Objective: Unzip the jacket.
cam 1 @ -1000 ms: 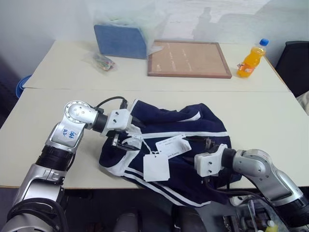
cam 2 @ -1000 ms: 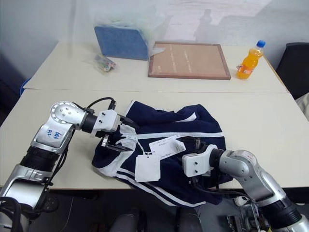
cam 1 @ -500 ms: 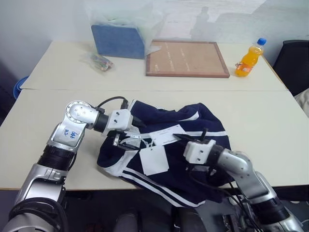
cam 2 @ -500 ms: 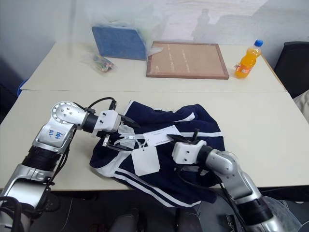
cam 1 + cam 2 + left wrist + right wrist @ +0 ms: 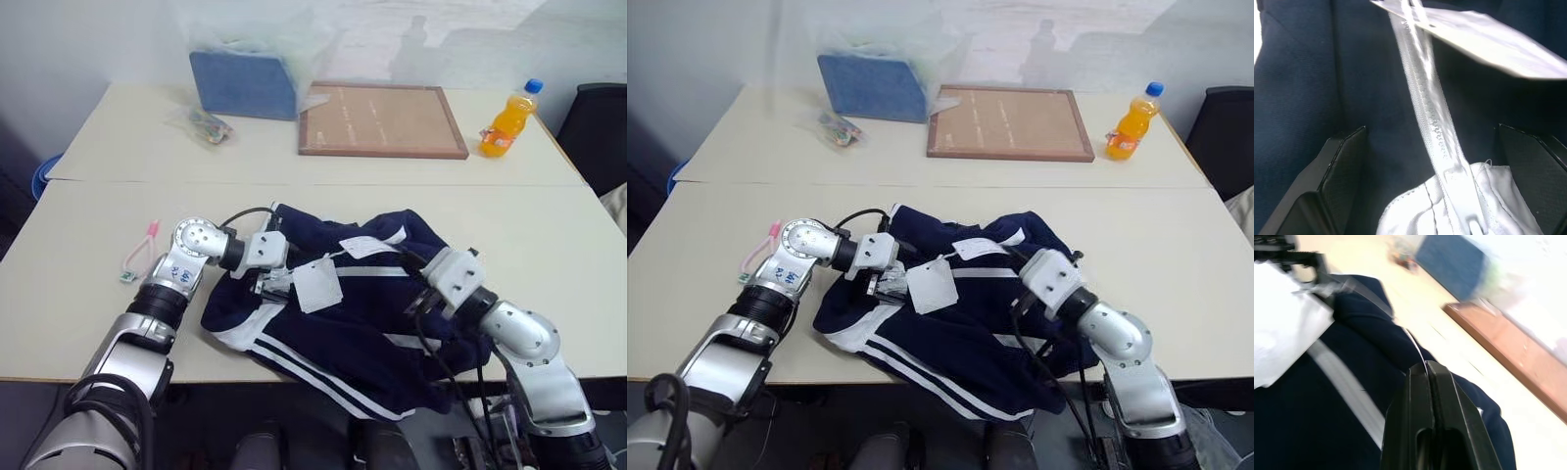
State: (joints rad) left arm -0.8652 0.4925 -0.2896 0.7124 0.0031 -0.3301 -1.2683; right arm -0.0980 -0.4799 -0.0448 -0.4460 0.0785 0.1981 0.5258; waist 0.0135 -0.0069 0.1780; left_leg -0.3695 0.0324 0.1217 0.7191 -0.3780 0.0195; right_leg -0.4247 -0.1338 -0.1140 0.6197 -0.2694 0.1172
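Here, the left gripper [image 5: 1435, 161] has its jaws wide apart, straddling the white zipper line [image 5: 1427, 107] and collar trim of the navy jacket [image 5: 343, 313]; a paper tag [image 5: 317, 284] lies just beyond; the right gripper [image 5: 1430, 382] has its jaws pressed together over the jacket's other side; the jacket lies crumpled on the table [image 5: 88, 304].

Head cams up high, wrist cams right in the fabric

Both eye views look forward and down over the cream table [image 5: 88, 255], sharing the navy blue soft jacket [image 5: 343, 323]. Left wrist view sits super close on its white zipper [image 5: 1427, 107]; right wrist view skims level across it.
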